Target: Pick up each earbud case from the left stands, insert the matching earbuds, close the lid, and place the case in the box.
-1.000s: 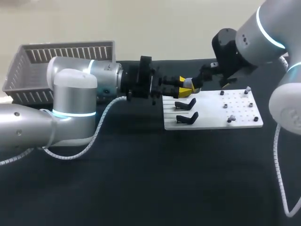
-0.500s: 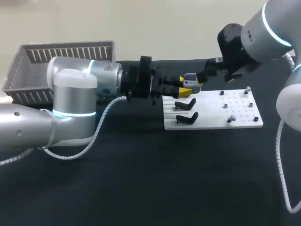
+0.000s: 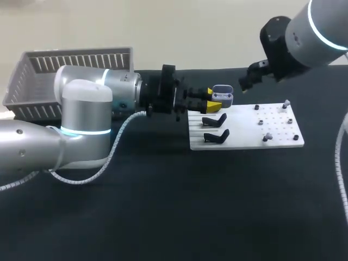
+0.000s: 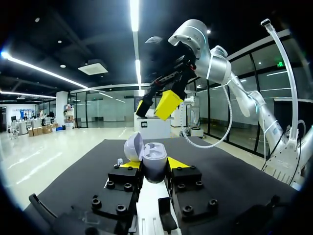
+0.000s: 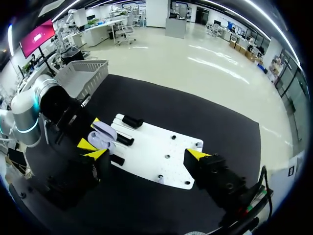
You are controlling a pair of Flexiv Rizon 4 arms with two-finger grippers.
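Earbud case (image 4: 152,161), lid open, sits clamped in the left gripper (image 3: 215,100) above the white board's (image 3: 277,133) far left corner; the right gripper (image 3: 246,82) hangs spread wide, empty, farther right.

My left arm (image 3: 81,117) is rounded silver-grey with a cyan light ring; a white spiral-wrapped cable (image 3: 111,144) hangs beside it; my right arm (image 3: 312,27) matches, black at the wrist; my fingers (image 4: 177,163) are black bolted blocks tipped bright yellow.
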